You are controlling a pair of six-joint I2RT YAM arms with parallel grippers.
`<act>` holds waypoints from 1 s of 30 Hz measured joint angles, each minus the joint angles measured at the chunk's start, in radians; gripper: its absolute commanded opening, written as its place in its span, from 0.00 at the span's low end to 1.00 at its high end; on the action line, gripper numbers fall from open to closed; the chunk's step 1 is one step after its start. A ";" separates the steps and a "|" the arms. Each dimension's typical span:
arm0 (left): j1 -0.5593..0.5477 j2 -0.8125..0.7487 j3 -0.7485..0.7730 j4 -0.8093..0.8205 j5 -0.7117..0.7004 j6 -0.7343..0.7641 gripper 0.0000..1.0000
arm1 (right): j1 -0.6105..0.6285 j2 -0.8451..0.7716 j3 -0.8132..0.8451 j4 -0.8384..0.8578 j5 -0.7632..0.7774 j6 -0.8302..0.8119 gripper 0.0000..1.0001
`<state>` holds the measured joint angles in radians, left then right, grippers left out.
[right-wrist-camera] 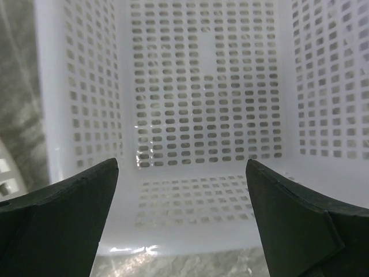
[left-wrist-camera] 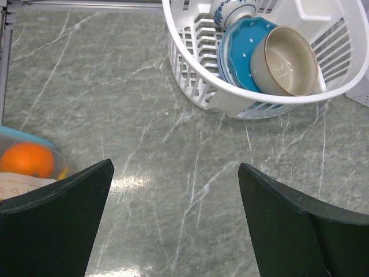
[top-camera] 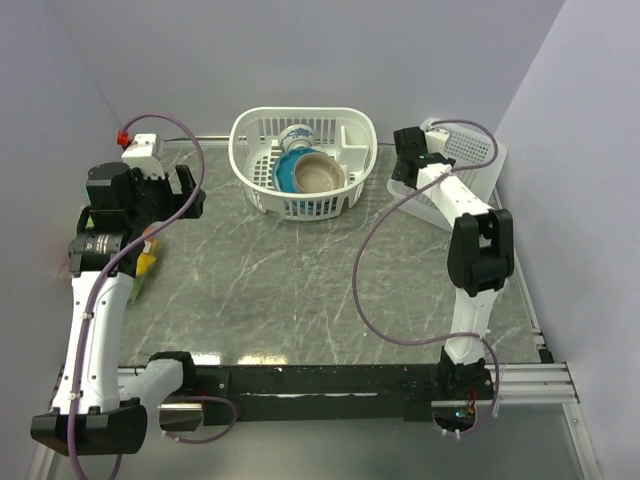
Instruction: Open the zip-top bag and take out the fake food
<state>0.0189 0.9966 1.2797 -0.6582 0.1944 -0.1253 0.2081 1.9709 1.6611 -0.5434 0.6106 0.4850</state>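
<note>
From above, the left fingers (top-camera: pixel 186 190) stand spread at nine o'clock on the bench (top-camera: pixel 300 280), with the zip-top bag (top-camera: pixel 143 277) of fake food (top-camera: pixel 148 262) half hidden beneath that arm. The right fingers (top-camera: pixel 408 150) gape at two o'clock over a white perforated bin (top-camera: pixel 470 150). The left wrist view shows an orange (left-wrist-camera: pixel 27 160) inside the bag at eight o'clock and a dish basket (left-wrist-camera: pixel 196 86) holding bowls (left-wrist-camera: pixel 285 60) at one o'clock. In the right wrist view, the released fingers frame the bin's floor.

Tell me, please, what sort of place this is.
Probably a robot test bench, not a real kitchen: a left arm and right arm bolted to the table, plain walls close around it, and a basket of bowls.
</note>
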 measured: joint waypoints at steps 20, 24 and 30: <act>0.156 -0.006 -0.026 0.041 -0.389 -0.050 0.97 | 0.071 -0.185 -0.455 -0.101 -0.159 0.167 0.80; 0.182 -0.027 -0.078 0.080 -0.470 -0.030 0.97 | 0.179 -0.336 -0.599 -0.039 -0.180 0.203 0.79; 0.236 -0.005 -0.152 0.169 -0.548 0.001 0.97 | 0.349 -0.501 -0.799 -0.011 -0.222 0.275 0.79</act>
<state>0.2550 0.9913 1.1278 -0.4896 -0.3538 -0.1242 0.5568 1.4700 0.8623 -0.5541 0.3885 0.7597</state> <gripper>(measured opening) 0.969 0.794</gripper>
